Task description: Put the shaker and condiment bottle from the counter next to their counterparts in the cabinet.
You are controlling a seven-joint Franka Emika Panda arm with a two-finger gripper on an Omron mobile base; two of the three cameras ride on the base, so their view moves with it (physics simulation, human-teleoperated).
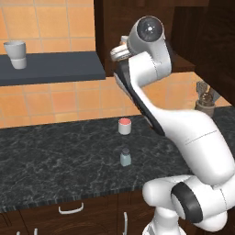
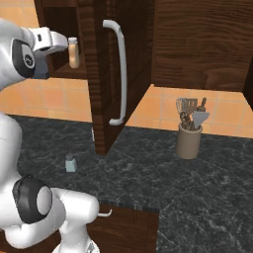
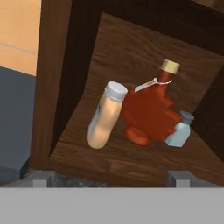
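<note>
While our jaws stand apart and empty, the condiment bottle [image 3: 105, 116] sits ahead of them on the cabinet [image 3: 144, 48] shelf.
Just beyond it stands the maple-leaf syrup bottle [image 3: 151, 109]; the shaker [image 1: 125, 157] waits far below on the surface [image 1: 55, 156].

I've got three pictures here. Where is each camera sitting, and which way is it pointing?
Left base view: on the base, behind the arm's left, facing the counter with the shaker; the white arm rises at lower right.
Right base view: behind the arm's right, facing the cabinet; the arm is at left, by the condiment bottle.
Hand view: on the hand, looking into the cabinet shelf at the condiment bottle, the maple-leaf bottle and a second shaker; open gripper at the bottom.
Both base views share the counter and its shaker.
</note>
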